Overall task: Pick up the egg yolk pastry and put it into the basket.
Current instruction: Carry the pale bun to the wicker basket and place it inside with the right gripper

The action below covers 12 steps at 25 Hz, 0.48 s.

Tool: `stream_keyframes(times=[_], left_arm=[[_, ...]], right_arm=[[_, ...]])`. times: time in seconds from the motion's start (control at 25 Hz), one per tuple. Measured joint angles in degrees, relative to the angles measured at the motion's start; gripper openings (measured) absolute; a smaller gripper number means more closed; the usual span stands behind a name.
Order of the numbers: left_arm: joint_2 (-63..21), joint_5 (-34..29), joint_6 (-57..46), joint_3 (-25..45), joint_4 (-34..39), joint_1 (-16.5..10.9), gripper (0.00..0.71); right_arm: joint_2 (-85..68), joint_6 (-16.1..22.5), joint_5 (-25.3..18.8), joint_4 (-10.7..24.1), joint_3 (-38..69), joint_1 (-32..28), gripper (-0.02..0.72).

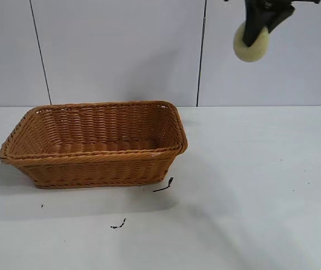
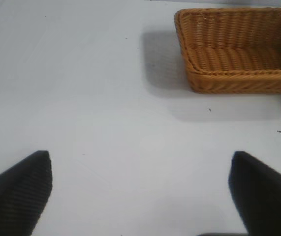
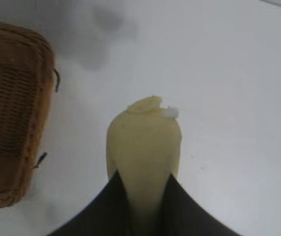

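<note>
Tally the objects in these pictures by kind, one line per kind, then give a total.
Egg yolk pastry: 1, held aloft in the right gripper
Basket: 1, on the table
Total: 2
The left gripper holds nothing.

The right claw [image 1: 254, 35] hangs high, fingers pinched together; the left claw [image 2: 140, 196] hovers about as high, fingers spread.

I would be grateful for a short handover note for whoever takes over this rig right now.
Right gripper: shut on the egg yolk pastry, held high above the table, to the right of the basket.
Left gripper: open, high over bare table, holding nothing.
Done: pastry picked up.
Left: carry it over the basket, which looks empty, and release it inside.
</note>
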<state>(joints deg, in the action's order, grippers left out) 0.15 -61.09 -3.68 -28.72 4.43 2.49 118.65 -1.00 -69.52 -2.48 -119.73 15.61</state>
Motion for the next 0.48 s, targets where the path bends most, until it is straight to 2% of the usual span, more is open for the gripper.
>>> stream_keyframes(times=[0.24, 0.48], left_arm=[[0.0, 0.0, 0.0, 0.0, 0.0, 0.0, 0.696], [0.0, 0.0, 0.0, 0.0, 0.0, 0.0, 0.696]], right_arm=[[4.11, 1.0, 0.07, 0.0, -3.18, 10.29, 0.06], [8.56, 1.0, 1.57, -0.21, -3.28, 17.65, 0.06]])
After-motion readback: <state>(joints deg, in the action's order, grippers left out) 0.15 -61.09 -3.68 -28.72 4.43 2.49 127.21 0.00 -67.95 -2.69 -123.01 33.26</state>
